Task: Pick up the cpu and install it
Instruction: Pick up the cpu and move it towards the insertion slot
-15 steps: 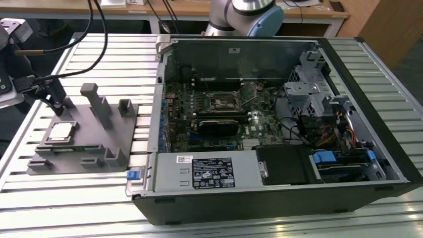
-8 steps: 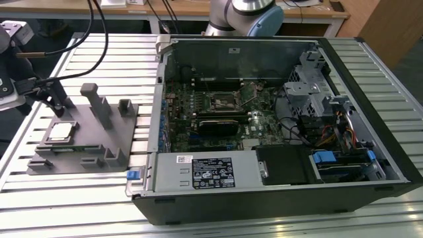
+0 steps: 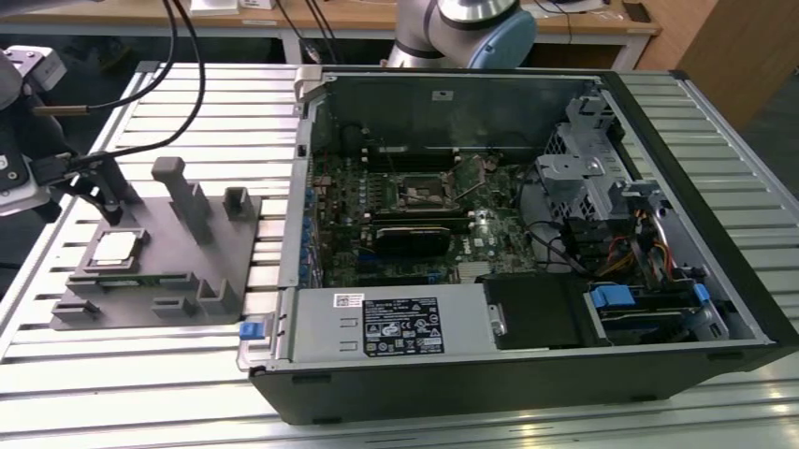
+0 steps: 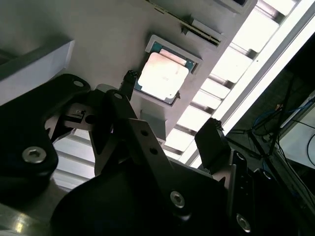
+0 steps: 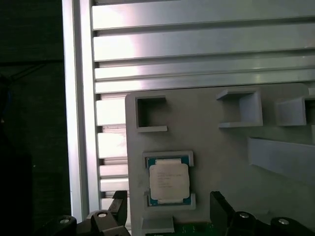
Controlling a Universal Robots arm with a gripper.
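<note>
A slatted aluminium table [image 3: 125,374] carries everything. On it, toward the exterior view's right, an open black computer case [image 3: 525,388] lies on its side, with its green motherboard [image 3: 481,238] exposed. The board's square black-framed socket [image 3: 421,194] sits near the middle, and a labelled power supply [image 3: 387,323] runs along the near wall. Behind the case stands the grey and blue base of the robot arm [image 3: 465,26]. Toward the exterior view's left, beside the case, lies a flat grey holder plate [image 3: 168,238] with upright posts and small open-sided pockets.

The gripper [image 5: 168,197] hangs over that plate. Its two black fingers [image 5: 219,206] are spread wide apart and hold nothing. In both wrist views one finger stands on each side of the chip's pocket, and neither touches the chip.

The cpu [image 5: 169,182] lies flat in a shallow raised frame on the holder plate. Its silvery top faces up and a thin green edge shows around it. It is well apart from the socket in the case
</note>
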